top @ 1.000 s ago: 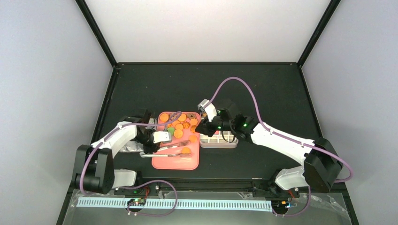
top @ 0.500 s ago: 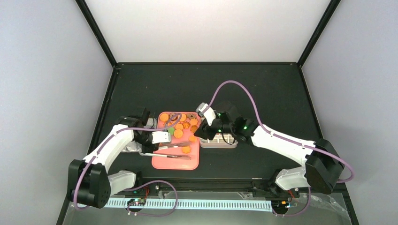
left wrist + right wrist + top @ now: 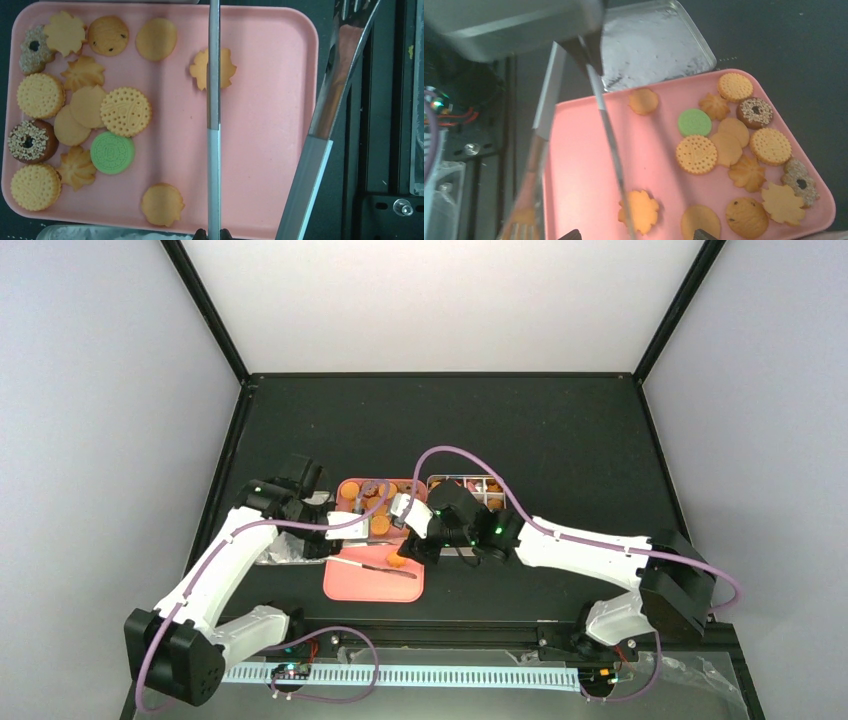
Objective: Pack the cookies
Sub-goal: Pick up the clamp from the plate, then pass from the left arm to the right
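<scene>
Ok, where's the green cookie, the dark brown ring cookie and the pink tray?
green cookie [image 3: 112, 152], left wrist view, centre of its top.
dark brown ring cookie [image 3: 41, 145], left wrist view, its sprinkled right side.
pink tray [image 3: 270, 75], left wrist view, bare floor right of the cookies.

Bright, even light is coming from above. The tray [image 3: 270, 75] is showing only soft shadows, the tongs [image 3: 320, 150] are glinting, and the lid [image 3: 649, 45] is glaring; close parts are blurring
</scene>
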You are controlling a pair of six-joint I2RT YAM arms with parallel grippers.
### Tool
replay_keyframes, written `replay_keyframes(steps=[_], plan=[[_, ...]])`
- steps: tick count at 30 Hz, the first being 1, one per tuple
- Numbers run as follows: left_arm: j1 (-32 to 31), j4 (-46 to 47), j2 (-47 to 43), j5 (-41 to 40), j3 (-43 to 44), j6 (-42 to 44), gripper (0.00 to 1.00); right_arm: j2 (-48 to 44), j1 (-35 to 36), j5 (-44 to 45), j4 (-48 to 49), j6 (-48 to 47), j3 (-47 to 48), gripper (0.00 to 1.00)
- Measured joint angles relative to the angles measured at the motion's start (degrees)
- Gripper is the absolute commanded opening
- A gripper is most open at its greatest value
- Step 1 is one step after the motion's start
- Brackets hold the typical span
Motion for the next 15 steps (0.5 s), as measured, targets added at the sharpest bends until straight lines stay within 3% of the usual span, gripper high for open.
replay_keyframes(steps=[9,15], plan=[[-2.5,-1.0,-2.1,-0.7,0.0,0.0,0.02,1.3,0.2,5.6,-0.7,-2.5,0.9,0.56],[-3.0,-0.9,-2.4,-1.0,0.0,-0.1,0.02,1.6,0.2,5.3,-2.8,-4.7,1.8,0.45]])
